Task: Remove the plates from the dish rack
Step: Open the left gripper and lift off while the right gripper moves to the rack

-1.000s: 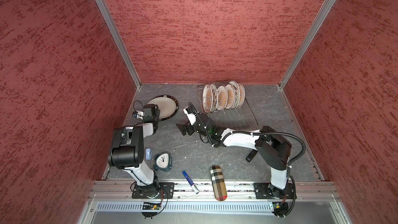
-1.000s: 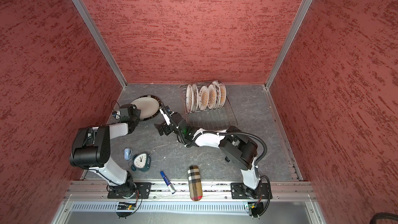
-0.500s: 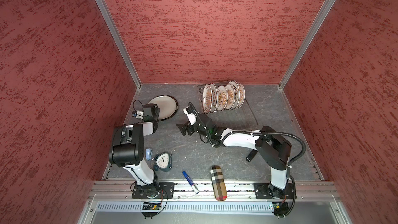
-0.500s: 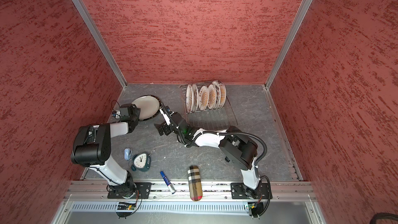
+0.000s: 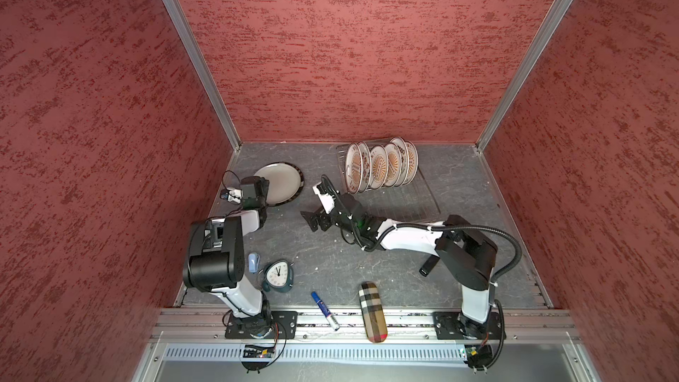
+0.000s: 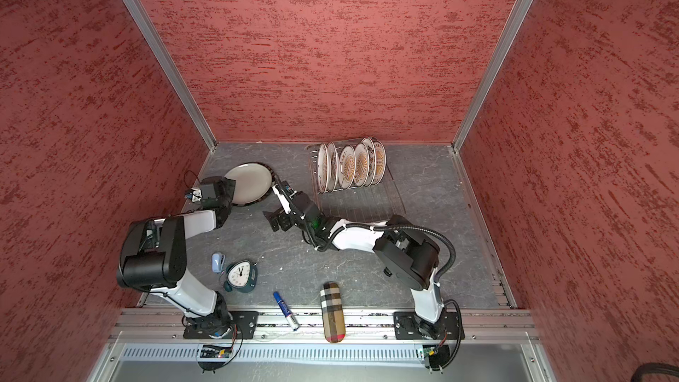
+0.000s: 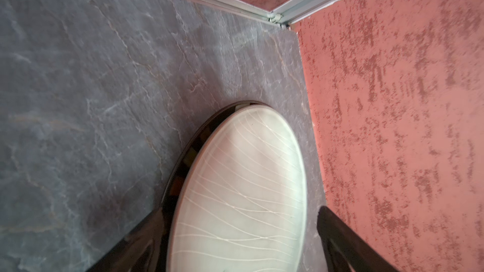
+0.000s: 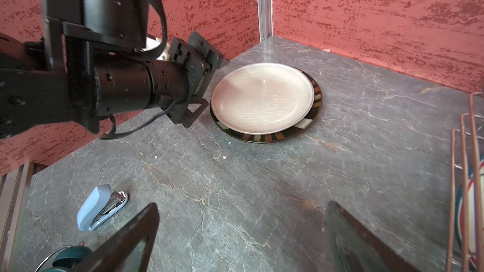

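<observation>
My left pincer [image 8: 204, 82] was released, fingers spread at the rim of the grey-white plate [image 8: 262, 98], which lay flat on a striped plate [image 8: 264, 137]. Right pincer [image 8: 242, 208] was spread too, empty. Abt six plates [image 5: 378, 167] stood in the rack [image 5: 422, 196] near it, so most work remained, imo.

The left arm [image 5: 215, 255] and the right arm [image 5: 464, 255] share one build: bulky matte-black joint housings joined by smooth white links. The left end effector [image 8: 209, 82] and the right end effector [image 8: 241, 231] each carry flat, dark, glossy fingers [image 8: 131, 239] on a blocky black body. Just behind the right end effector a small green light [image 5: 362, 221] glows, and a ribbed black hose [image 5: 419, 228], fixed with white ties, runs back toward the base. A thin black cable [image 5: 225, 180] loops behind the left end effector. Farthest from the end effectors, black base plates [image 5: 286, 323] show silver screws.
</observation>
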